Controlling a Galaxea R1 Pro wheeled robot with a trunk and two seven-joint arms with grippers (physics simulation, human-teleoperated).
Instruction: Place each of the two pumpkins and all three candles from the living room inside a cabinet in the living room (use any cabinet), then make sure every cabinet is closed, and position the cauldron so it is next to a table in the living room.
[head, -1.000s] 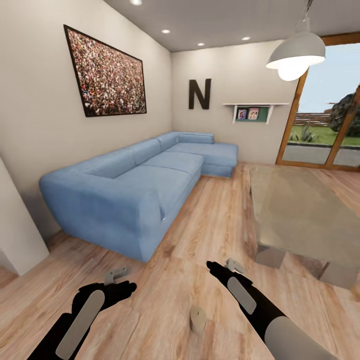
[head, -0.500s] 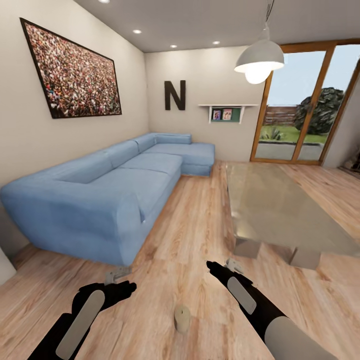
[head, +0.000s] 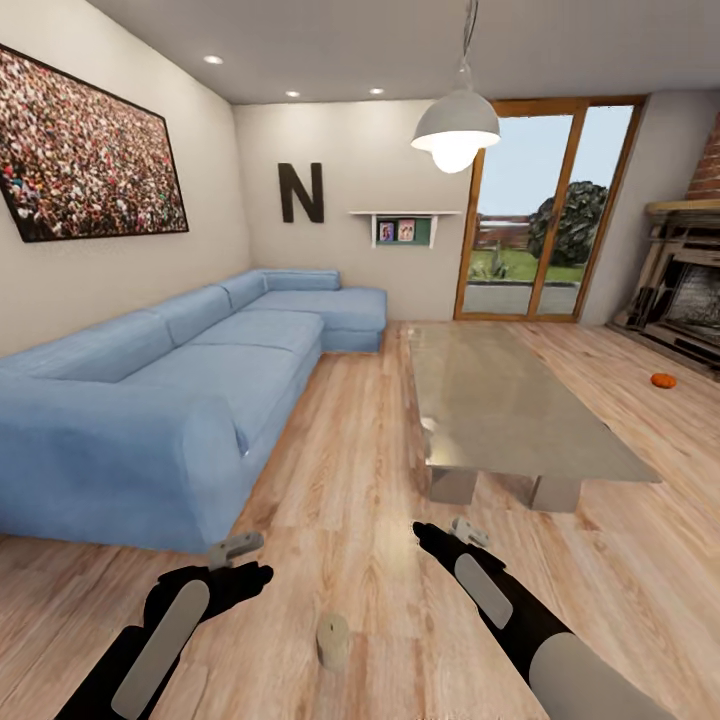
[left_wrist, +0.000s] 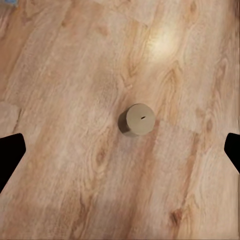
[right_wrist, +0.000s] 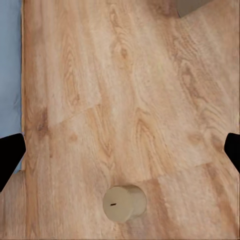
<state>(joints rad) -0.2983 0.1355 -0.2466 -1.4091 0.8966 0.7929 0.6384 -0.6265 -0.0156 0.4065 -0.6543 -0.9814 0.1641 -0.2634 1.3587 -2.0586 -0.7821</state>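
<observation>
**Searching phase — one candle underfoot, one pumpkin sighted across the room**

Surveying the living room from the head view, nothing yet in hand. Judged step: locating and approaching the first item to collect.

- Sofa (head: 150, 400): blue, along the left wall.
- Left tool (head: 240, 560): hovers over bare floor (head: 340, 490), fingers apart, empty. Its wrist camera looks straight down on the candle (left_wrist: 136, 120).
- Candle (head: 333, 640): upright on the floor between the two arms, touching neither; also seen from the right wrist (right_wrist: 124, 203).
- Right tool (head: 455, 532): jaws apart by the wrist view, empty, above floor near the table's close end.
- Table (head: 500, 400): glossy grey top, nothing on it.
- Pumpkin (head: 663, 380): orange, on the floor well beyond the table's right edge, near the fireplace (head: 690, 290).

Cabinet, cauldron and remaining items not sighted here.

Next move, as I judge it: lower the left tool over the candle, fingers straddling it, then close. The candle is short, so the descent must go close to the floor.
</observation>
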